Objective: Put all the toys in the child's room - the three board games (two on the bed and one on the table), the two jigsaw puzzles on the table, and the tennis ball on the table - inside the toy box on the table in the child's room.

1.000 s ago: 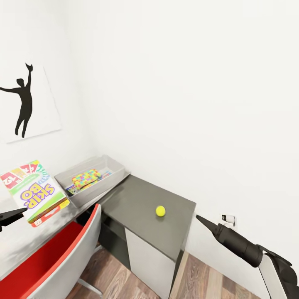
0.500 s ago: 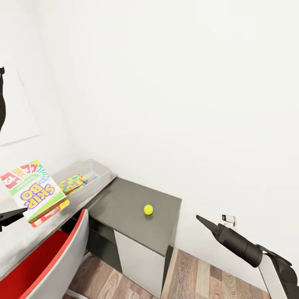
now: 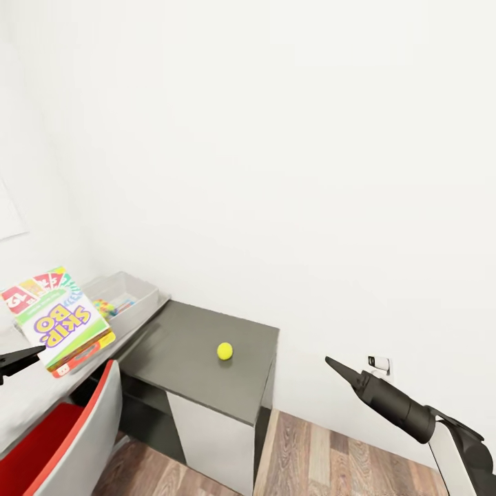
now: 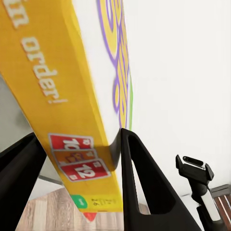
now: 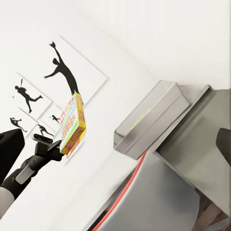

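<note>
The green and white game box (image 3: pixel 60 320) held in the left gripper (image 4: pixel 77 159) says "SKIP-BO" in big yellow and purple letters. Its yellow side, between the fingers, shows the word "order!" and a red card picture with "12".

Board games: one, the Skip-Bo box (image 3: pixel 60 320), lower left of the head view.
Tennis balls: one (image 3: pixel 224 351), centre of the frame.
Toy boxes: one grey bin (image 3: pixel 135 294), left; coloured pieces inside, number unclear.
Chairs: one, red seat (image 3: pixel 65 441), bottom left corner.
Silhouette pictures: five (image 5: pixel 72 72), upper left of the right wrist view.
Wall sockets: one (image 3: pixel 378 363), lower right.
</note>
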You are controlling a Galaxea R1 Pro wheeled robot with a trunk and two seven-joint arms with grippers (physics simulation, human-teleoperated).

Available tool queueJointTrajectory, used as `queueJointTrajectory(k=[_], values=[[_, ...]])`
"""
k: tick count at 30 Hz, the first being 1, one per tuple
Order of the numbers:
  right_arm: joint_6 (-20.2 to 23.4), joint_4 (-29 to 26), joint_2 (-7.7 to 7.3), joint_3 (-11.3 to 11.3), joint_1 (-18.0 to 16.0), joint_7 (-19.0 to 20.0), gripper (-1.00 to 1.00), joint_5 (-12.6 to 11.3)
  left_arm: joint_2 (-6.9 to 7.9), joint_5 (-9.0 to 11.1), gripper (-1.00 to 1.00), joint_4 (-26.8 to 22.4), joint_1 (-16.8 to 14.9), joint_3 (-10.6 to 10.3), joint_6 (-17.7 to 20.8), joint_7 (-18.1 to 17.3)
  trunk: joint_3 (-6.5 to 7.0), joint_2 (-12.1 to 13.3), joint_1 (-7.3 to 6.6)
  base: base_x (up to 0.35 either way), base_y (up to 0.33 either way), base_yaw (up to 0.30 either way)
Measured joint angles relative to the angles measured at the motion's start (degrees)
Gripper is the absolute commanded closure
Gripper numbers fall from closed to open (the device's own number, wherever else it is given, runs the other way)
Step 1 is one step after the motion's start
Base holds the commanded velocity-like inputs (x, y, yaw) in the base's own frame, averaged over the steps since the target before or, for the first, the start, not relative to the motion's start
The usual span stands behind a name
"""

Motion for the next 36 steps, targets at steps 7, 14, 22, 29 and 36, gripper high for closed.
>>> queueJointTrajectory(k=[7, 14, 22, 29, 36], values=[[-0.03, -0.06, 0.0, 0.05, -0.01, -0.01, -1.0, 0.01, 0.0, 0.13, 1.0, -0.04, 0.02, 0.02, -0.02, 0.0, 0.2, 0.0, 0.0, 0.0, 0.0, -0.036], [-0.03, -0.14, 0.0, 0.11, -0.01, 0.07, -1.0, 0.02, 0.01, 0.14, 1.0, -0.03, 0.02, 0.02, -0.02, 0.0, 0.78, -0.01, 0.0, 0.0, 0.0, -0.003], [-0.03, -0.14, 0.0, 0.11, -0.01, 0.29, -1.0, 0.02, 0.0, 0.19, 1.0, -0.05, 0.02, 0.02, -0.02, 0.0, 1.54, 0.0, 0.0, 0.0, 0.0, 0.0], [-0.03, -0.12, 0.0, 0.11, -0.01, 0.31, -1.0, 0.02, 0.01, 0.27, 1.0, -0.05, 0.12, 0.02, -0.02, 0.0, 2.19, -0.01, 0.0, 0.0, 0.0, 0.0], [-0.03, -0.05, 0.0, 0.11, -0.02, 0.04, -1.0, 0.07, 0.01, 0.17, 1.0, -0.07, 0.18, 0.1, -0.24, 0.0, 2.45, -0.04, -0.02, 0.11, 0.074, 0.0]])
